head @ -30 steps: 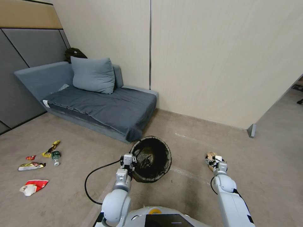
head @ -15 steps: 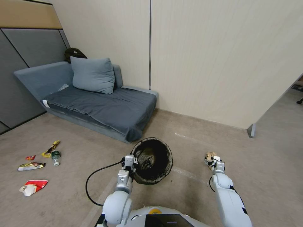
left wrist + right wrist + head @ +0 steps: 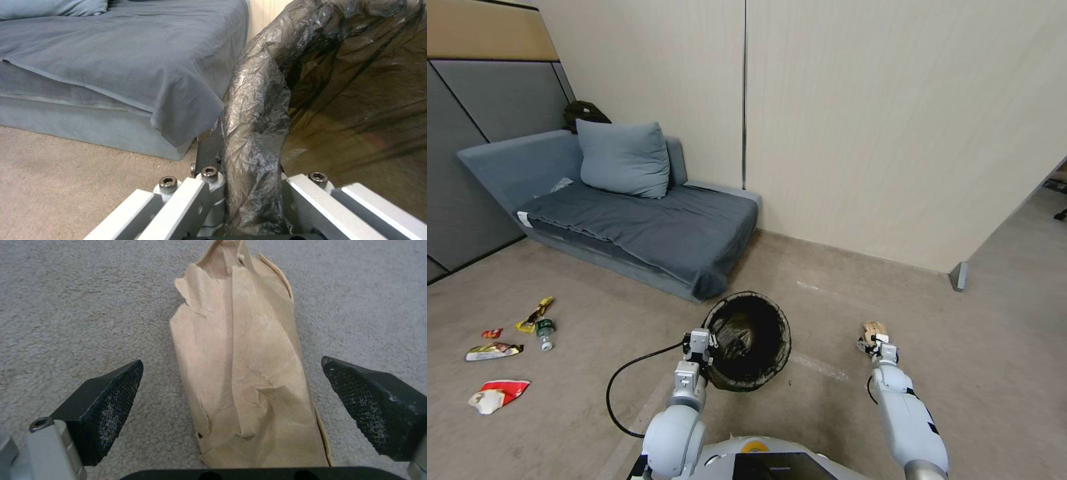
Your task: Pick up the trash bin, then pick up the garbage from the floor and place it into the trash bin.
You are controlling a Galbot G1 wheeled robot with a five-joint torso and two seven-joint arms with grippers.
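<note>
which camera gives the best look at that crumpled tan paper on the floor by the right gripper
The right wrist view: the tan paper lies flat on the carpet between the open right gripper fingers, untouched. The head view shows it small, just beyond the gripper. The left wrist view faces the trash bin.

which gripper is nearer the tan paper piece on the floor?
Right. The right gripper hangs over the tan paper piece, jaws open on either side of it. The left gripper is off to the side, shut on the rim of the trash bin.
</note>
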